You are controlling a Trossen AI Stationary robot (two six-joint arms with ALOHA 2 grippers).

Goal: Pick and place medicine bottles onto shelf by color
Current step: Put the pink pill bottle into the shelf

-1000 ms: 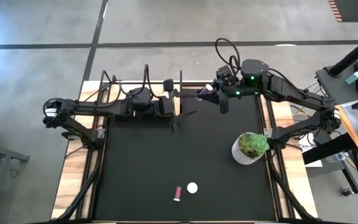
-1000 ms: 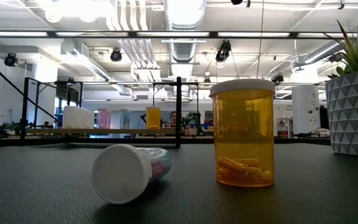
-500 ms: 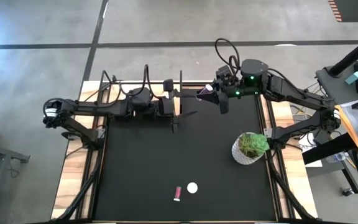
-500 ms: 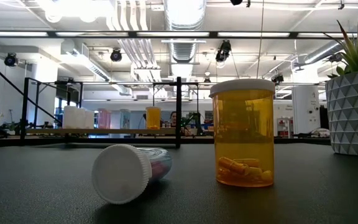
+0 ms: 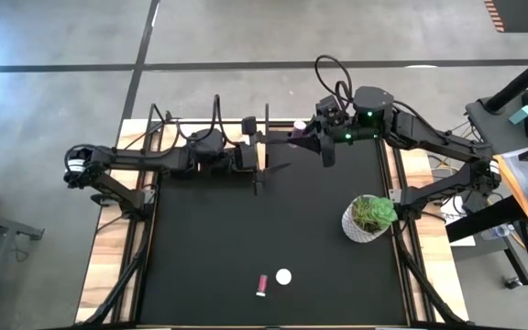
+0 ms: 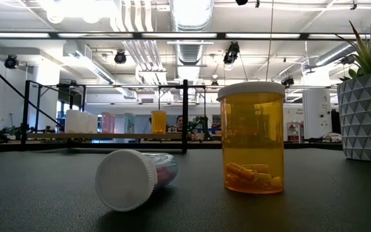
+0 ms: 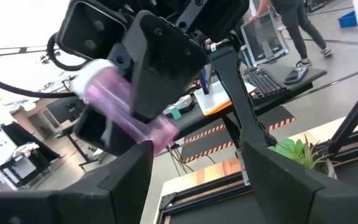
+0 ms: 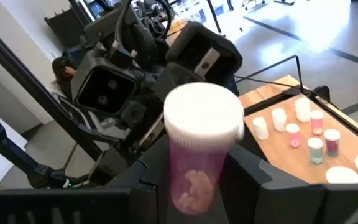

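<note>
High view: right gripper [image 5: 312, 137], clamped on pink bottle [image 5: 298, 131], has edged closer to shelf [image 8: 303, 134]; no placement yet.

Grey concrete floor [image 5: 62, 37] w/ dark tape line [image 5: 200, 66], ceiling ducts [image 6: 192, 16], spotlights [image 6: 120, 57]

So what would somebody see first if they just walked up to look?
Probably the pink bottle pinched in the right gripper, held up at the table's far edge, facing the open left gripper. Next, near the front edge, an orange bottle standing upright beside a bottle lying on its side.
</note>
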